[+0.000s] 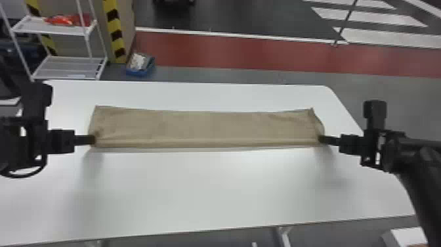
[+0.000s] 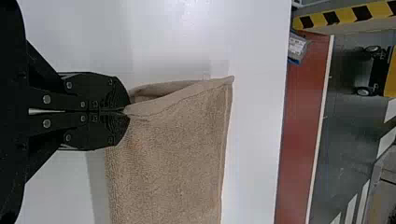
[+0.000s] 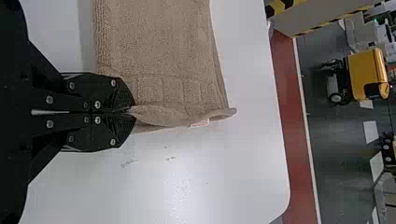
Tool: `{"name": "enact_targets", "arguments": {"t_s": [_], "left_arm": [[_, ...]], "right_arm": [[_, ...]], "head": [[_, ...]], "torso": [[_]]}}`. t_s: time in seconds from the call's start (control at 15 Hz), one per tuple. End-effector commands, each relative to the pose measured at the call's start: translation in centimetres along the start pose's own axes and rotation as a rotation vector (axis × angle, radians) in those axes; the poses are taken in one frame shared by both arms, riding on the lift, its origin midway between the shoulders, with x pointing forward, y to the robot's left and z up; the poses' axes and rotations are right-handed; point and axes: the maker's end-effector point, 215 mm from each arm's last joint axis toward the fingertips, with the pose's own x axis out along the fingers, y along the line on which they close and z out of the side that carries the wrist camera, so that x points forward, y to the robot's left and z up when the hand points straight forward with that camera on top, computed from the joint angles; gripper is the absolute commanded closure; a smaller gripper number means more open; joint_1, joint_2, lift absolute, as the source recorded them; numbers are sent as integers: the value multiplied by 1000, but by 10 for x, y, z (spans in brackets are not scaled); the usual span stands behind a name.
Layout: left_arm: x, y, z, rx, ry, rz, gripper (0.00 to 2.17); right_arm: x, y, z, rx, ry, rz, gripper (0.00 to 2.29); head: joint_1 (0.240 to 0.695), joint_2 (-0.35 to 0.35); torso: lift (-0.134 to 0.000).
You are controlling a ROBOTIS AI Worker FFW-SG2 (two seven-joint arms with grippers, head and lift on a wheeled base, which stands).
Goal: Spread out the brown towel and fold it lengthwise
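The brown towel [image 1: 206,128] lies as a long, narrow strip across the white table, doubled over along its length. At its left end, near corner, my left gripper [image 1: 94,139] is shut on the towel. My right gripper [image 1: 321,138] is shut on the near corner at the opposite end. In the left wrist view, the left gripper [image 2: 126,111] pinches the edge of the towel [image 2: 173,154], whose layers part slightly beside the fingertips. In the right wrist view, the right gripper [image 3: 132,111] pinches the end of the towel [image 3: 159,51], near a small pale tag.
The white table [image 1: 210,190] extends in front of and behind the towel. Beyond its far left edge stand a white shelf rack [image 1: 70,62] and a blue box [image 1: 140,65] on the floor. Right of the towel, the table's edge runs under my right arm.
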Motion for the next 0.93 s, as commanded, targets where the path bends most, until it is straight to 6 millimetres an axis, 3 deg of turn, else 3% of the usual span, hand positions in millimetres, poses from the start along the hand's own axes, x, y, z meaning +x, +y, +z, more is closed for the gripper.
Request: {"name": "enact_targets", "arguments": {"t_s": [0.0, 0.13, 0.2, 0.27, 0.33, 0.4, 0.47, 0.53, 0.6, 0.67, 0.87], "left_arm": [[-4, 5, -8, -4, 11, 8, 1291], [-3, 6, -10, -3, 12, 11, 1288], [-2, 4, -11, 0, 15, 9, 1092], [-2, 2, -12, 3, 16, 8, 765], [-1, 2, -16, 8, 22, 13, 765], [-3, 1, -15, 11, 16, 12, 633], [-7, 3, -13, 12, 7, 15, 157], [-10, 4, -11, 12, -5, 17, 2], [-14, 7, -10, 6, -13, 20, 9], [-18, 7, -6, 6, -29, 21, 9], [-37, 14, 4, 3, -82, 34, 22]], "right_arm": [[-5, -1, -10, 8, 14, -1, 1362], [-8, -7, -3, 12, 4, -10, 1362], [-7, -5, -3, 12, 4, -6, 1355], [-6, -1, -5, 13, 6, -2, 1315], [-5, -1, -12, 11, 18, -3, 1315], [-5, -3, -21, 17, 34, -5, 1312], [-8, -1, -23, 26, 40, -3, 1106], [-11, 3, -22, 19, 30, 4, 620], [-13, 2, -21, 11, 24, 2, 178], [-15, 0, -19, 12, 24, -1, 63], [-20, -5, -14, 25, 8, -8, 66]], "head": [[695, -136], [695, -131], [695, -133], [695, -135], [695, -136], [695, -135], [695, -135], [695, -135], [695, -136], [695, -134], [695, -127]], "torso": [[-120], [-120], [-120], [-120], [-120], [-120], [-120], [-120], [-120], [-120], [-120]]}}
